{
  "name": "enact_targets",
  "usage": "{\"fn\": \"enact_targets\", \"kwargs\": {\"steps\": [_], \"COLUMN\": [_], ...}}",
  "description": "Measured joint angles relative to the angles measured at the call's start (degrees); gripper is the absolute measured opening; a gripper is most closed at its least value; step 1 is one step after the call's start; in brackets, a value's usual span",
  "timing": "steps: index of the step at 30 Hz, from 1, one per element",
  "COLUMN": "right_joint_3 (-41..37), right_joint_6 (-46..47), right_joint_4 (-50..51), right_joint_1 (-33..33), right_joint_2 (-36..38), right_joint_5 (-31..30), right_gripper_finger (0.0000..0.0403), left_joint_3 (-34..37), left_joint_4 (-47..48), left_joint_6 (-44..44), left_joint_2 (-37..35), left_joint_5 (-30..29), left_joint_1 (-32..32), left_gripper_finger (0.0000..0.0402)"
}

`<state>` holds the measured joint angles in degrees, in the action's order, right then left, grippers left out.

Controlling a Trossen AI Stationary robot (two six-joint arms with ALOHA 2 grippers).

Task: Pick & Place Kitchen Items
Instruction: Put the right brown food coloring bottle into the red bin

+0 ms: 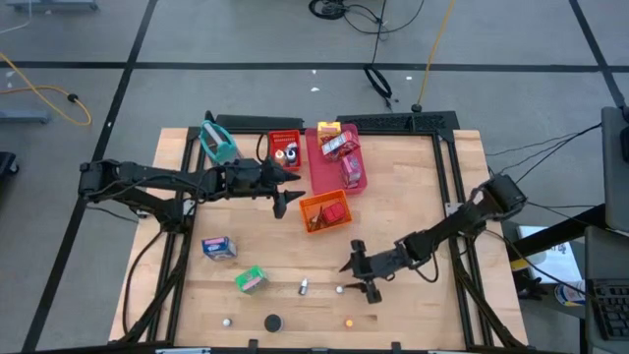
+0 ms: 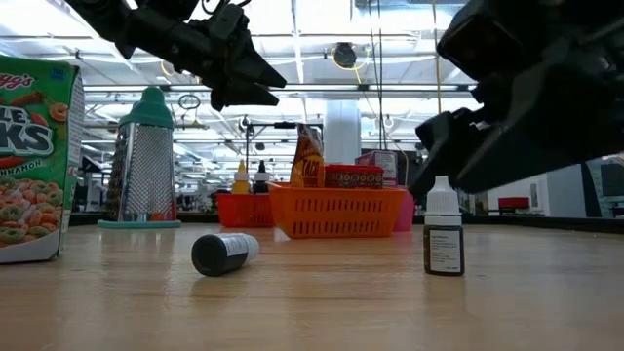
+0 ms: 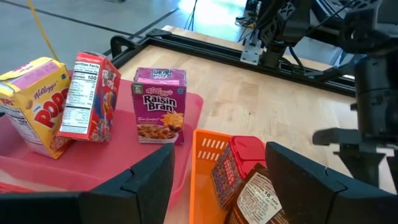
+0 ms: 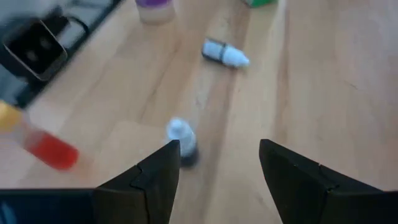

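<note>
1. Two end effectors are over the wooden desk [image 1: 413, 197]; the orange tray [image 1: 325, 211] near its middle serves as the landmark here.
2. The left end effector [image 1: 286, 202] hangs just beside the orange tray's left edge, fingers spread wide with nothing between them (its wrist view looks down past them into the tray).
3. Inside the orange tray lie a red-lidded packet [image 3: 235, 163] and a brown packet [image 3: 256, 198]; both are cut off by the frame edge and the dark fingers, so their labels are only partly readable.
4. Beyond the orange tray, the pink tray [image 1: 337, 157] holds a Raisin Bran box [image 3: 159, 106], a red box [image 3: 89, 96] leaning on a yellow box [image 3: 36, 106], the yellow one partly cropped.
5. The right end effector [image 1: 363, 277] is toward the desk's front edge from the orange tray, fingers apart and empty.
6. A small white-capped bottle [image 4: 181, 140] stands just ahead of it, blurred in the wrist view; a second bottle [image 4: 224, 53] lies on its side farther off.
7. A green box [image 1: 252, 280] and a blue box [image 1: 218, 247] sit front-left of the orange tray; the low view shows the green one only in part.
8. The red tray [image 1: 285, 149] sits left of the pink one, with small bottles in it.
</note>
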<state>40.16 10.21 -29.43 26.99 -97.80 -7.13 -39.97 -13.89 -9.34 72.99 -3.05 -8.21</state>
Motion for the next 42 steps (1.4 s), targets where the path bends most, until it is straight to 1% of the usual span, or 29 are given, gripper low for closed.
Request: {"fn": "enact_targets", "kwargs": {"steps": [7, 13, 20, 24, 28, 32, 34, 36, 42], "right_joint_3": [0.04, 0.04, 0.04, 0.04, 0.43, 1.38, 1.66, 1.66, 1.68], "right_joint_6": [1.40, 2.53, 3.91, 4.11, 5.47, 4.21, 4.04, 3.98, 4.01], "right_joint_4": [-8.60, -9.43, -9.55, -11.85, -14.36, -16.31, -16.29, -15.92, -15.00], "right_joint_1": [2.25, 3.14, 3.14, 3.14, 3.14, 3.14, 3.14, 3.14, 3.05], "right_joint_2": [-3.73, -4.05, -4.06, -5.87, -8.62, -10.19, -10.32, -10.40, -10.34], "right_joint_5": [-0.17, -0.25, -0.33, -0.12, -0.10, -0.15, -0.18, -0.10, 0.79], "right_gripper_finger": [0.0212, 0.0209, 0.0176, 0.0158, 0.0154, 0.0152, 0.0141, 0.0122, 0.0042], "left_joint_3": [0.00, 0.00, 0.00, 0.00, 0.00, 0.00, 0.00, 0.00, 0.00], "left_joint_4": [-0.04, -0.03, 0.02, 0.08, 0.09, 0.11, 0.13, 0.25, 0.31], "left_joint_6": [-0.11, -0.26, -0.26, -0.26, -0.26, -0.28, -0.28, -0.28, -0.28], "left_joint_2": [0.00, 0.00, 0.00, 0.00, 0.00, 0.00, 0.00, 0.00, 0.01], "left_joint_5": [0.00, -0.02, -0.02, -0.02, -0.03, -0.02, -0.02, -0.02, -0.02], "left_joint_1": [0.00, 0.00, 0.02, 0.02, 0.02, 0.02, 0.02, 0.02, 0.02], "left_gripper_finger": [0.0251, 0.0250, 0.0250, 0.0251, 0.0251, 0.0251, 0.0251, 0.0250, 0.0250]}}
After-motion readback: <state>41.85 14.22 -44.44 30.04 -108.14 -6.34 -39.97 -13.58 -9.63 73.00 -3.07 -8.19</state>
